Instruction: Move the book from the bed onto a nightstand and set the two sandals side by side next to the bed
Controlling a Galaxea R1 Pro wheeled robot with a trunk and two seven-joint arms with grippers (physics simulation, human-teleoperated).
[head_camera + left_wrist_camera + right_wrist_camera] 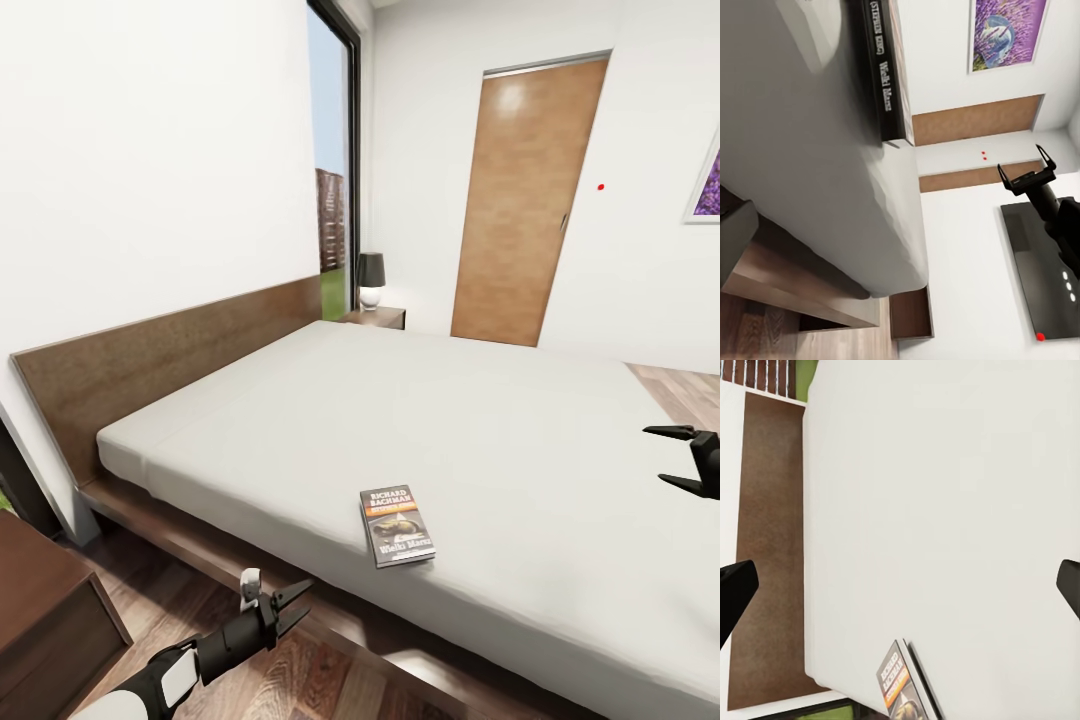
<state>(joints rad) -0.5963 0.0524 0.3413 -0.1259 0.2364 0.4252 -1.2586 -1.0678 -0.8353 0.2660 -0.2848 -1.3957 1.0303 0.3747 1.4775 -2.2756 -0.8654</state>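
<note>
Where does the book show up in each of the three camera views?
Head view: the book lies flat on the mattress near the bed's near edge, low centre.
Left wrist view: seen edge-on at the top, spine showing.
Right wrist view: bottom edge, partly cut off.
Shared landmark: the grey mattress.

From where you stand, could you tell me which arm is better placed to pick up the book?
Probably the left. The left pincer is open and points toward the book, which lies near the bed's close edge. The right pincer, also open, hangs farther off over the mattress.
</note>
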